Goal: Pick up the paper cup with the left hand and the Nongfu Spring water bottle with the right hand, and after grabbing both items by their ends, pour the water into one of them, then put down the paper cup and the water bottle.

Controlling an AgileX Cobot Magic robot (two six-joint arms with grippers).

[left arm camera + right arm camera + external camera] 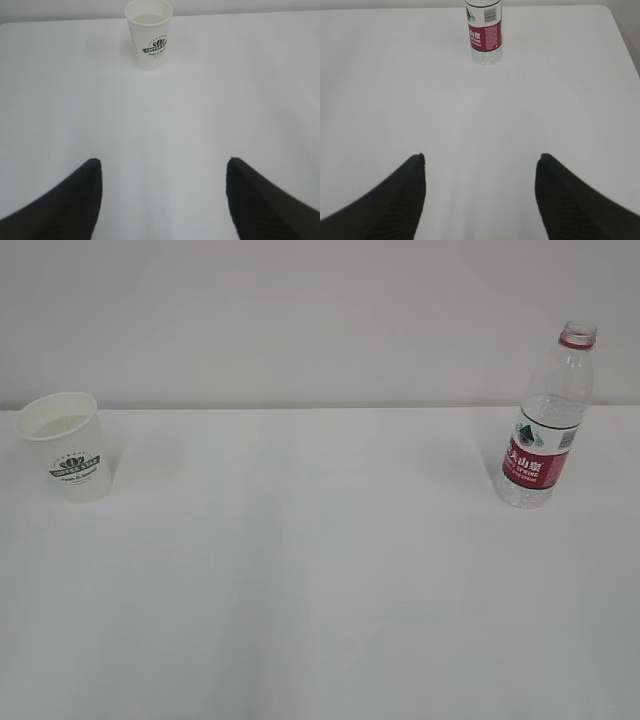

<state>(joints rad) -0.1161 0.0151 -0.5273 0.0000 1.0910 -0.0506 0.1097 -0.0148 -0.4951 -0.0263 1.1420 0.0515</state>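
The tapered paper cup [70, 446] and ribbed plastic Nongfu Spring water bottle [547, 417] are standing well apart on the smooth white table [320, 580]. Left claw [162, 172] and right claw [480, 167] are both gaping wide, gripping nothing.

The paper cup [66, 446] stands upright near the surface's [320, 580] far left corner; the Nongfu Spring water bottle [547, 420] stands upright near its far right corner, well apart.

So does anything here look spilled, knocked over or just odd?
Nothing stands out. The paper cup and the uncapped water bottle both stand upright, far apart on the white table, with no puddle visible. Both pairs of fingers are open, well short of them.
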